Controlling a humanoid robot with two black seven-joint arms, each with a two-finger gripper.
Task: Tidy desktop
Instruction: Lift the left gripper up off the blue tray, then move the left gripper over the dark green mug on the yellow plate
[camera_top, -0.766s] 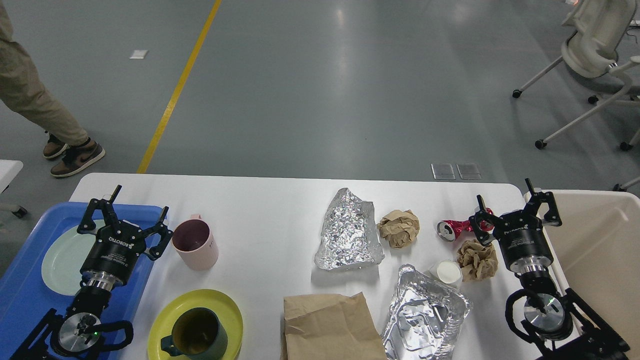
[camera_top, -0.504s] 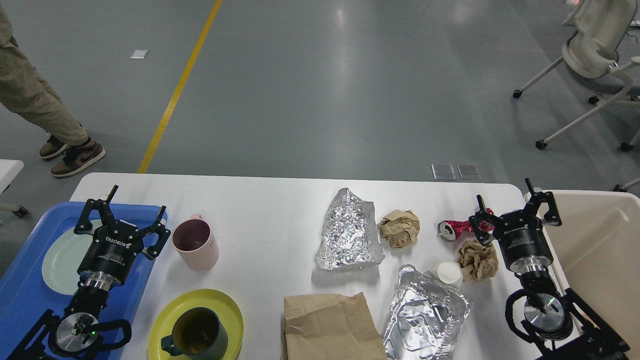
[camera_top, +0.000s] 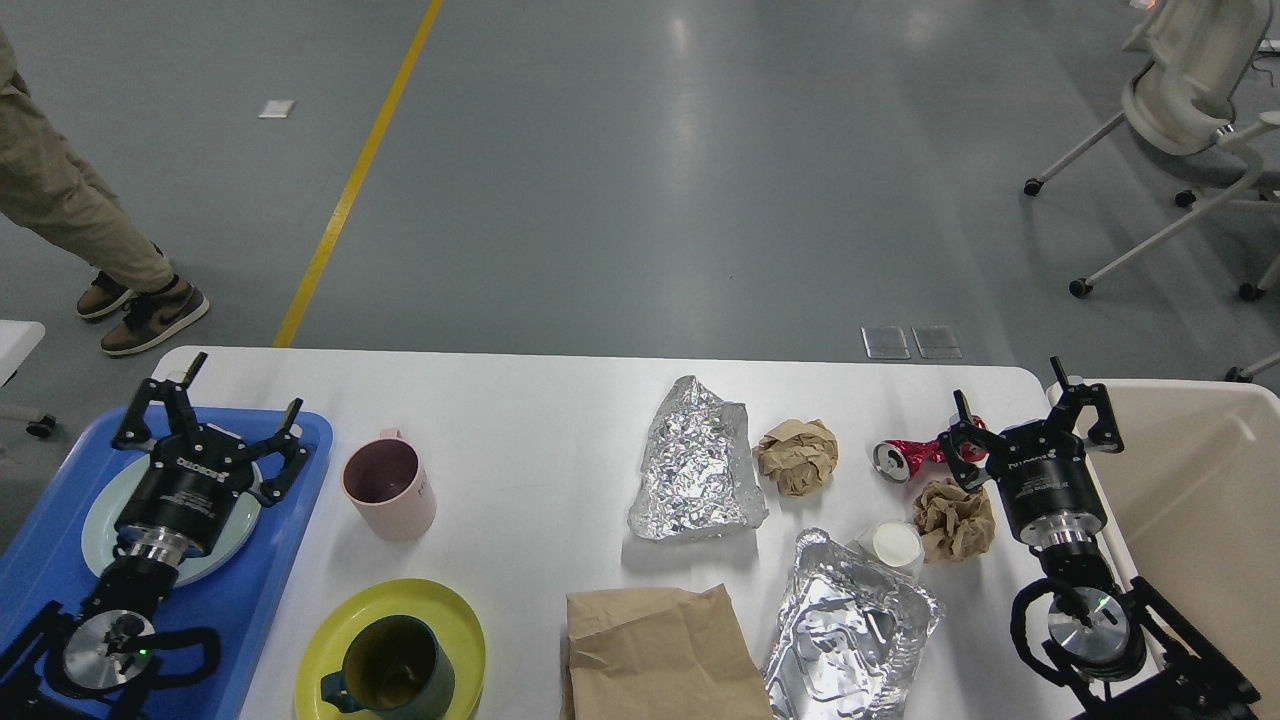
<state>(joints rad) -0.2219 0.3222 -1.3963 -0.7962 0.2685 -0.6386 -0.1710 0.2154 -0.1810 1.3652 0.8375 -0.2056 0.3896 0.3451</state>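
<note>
The desktop (camera_top: 520, 420) is a white table top carrying litter and dishes. My left gripper (camera_top: 247, 383) is open and empty above the far edge of a blue tray (camera_top: 262, 600), over a pale green plate (camera_top: 98, 520). A pink mug (camera_top: 388, 487) stands just right of it. My right gripper (camera_top: 1008, 380) is open and empty at the table's right edge, with a crushed red can (camera_top: 903, 457) beside its left finger and a brown paper ball (camera_top: 953, 520) by its wrist.
Crumpled foil (camera_top: 700, 460), another paper ball (camera_top: 797, 455), a white cup (camera_top: 893, 545), a foil tray (camera_top: 850, 630) and a brown paper bag (camera_top: 660, 655) lie mid-table. A dark mug (camera_top: 395, 668) sits on a yellow plate (camera_top: 455, 630). A beige bin (camera_top: 1200, 520) stands at the right.
</note>
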